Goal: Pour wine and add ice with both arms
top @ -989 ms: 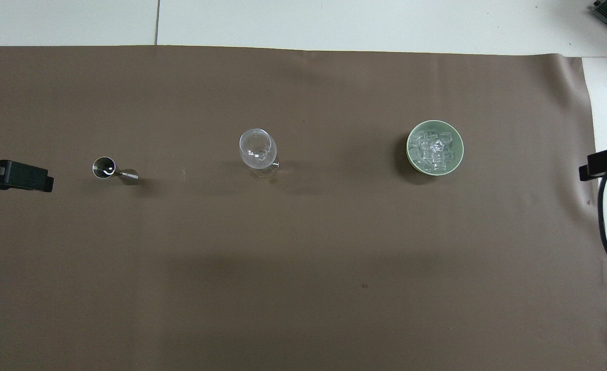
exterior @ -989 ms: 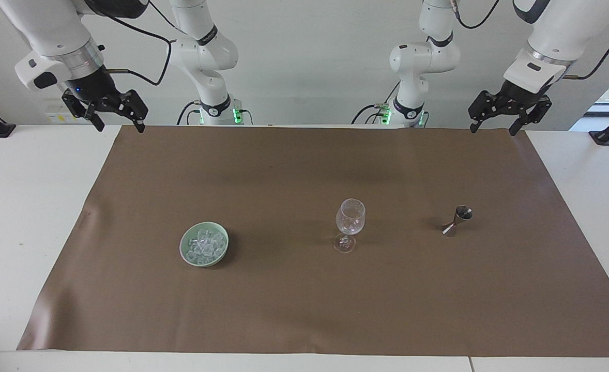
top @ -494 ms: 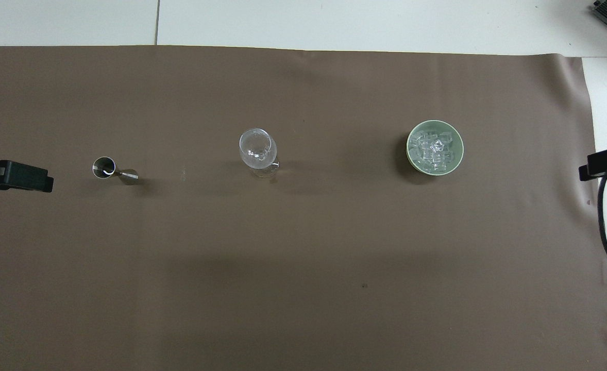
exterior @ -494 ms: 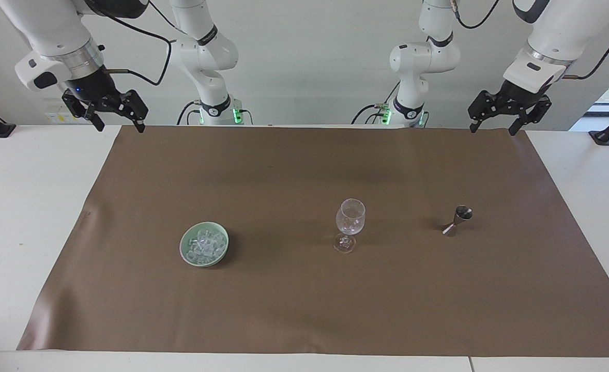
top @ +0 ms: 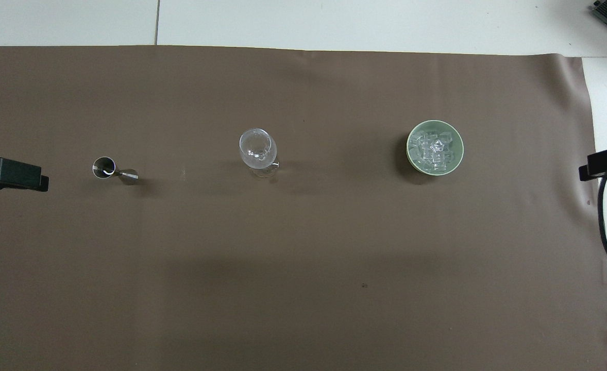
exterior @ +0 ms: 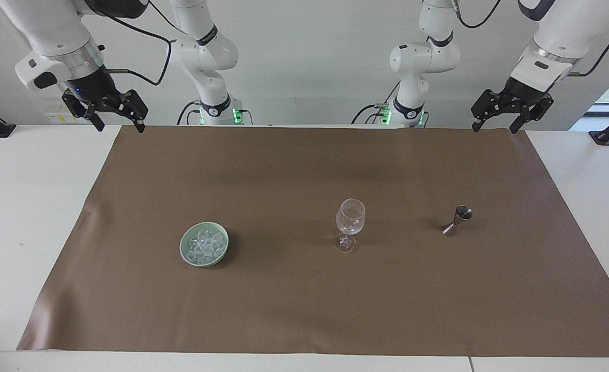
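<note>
The wine glass (exterior: pixel 350 223) stands mid-cloth (exterior: pixel 304 310). The ice (exterior: pixel 204 245) (in a green bowl (exterior: pixel 185 251)) sits toward the right arm's end, a steel jigger (exterior: pixel 457 220) toward the left's. The left gripper (exterior: pixel 495 125) and right gripper (exterior: pixel 118 125) hang agape, empty, over the cloth's two ends, well apart from the glass.

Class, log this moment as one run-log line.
left end effector: open, raised | right end effector: open, raised | ice: in bowl | glass: upright

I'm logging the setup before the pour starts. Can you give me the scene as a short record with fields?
ice: heaped in green bowl, toward the right arm's end
wine glass: upright, mid-cloth, looks empty
metal jigger: upright, toward the left arm's end
brown cloth: covers the table
left gripper: open, raised over the cloth's left end, holding nothing
right gripper: open, raised over the other end, holding nothing
</note>
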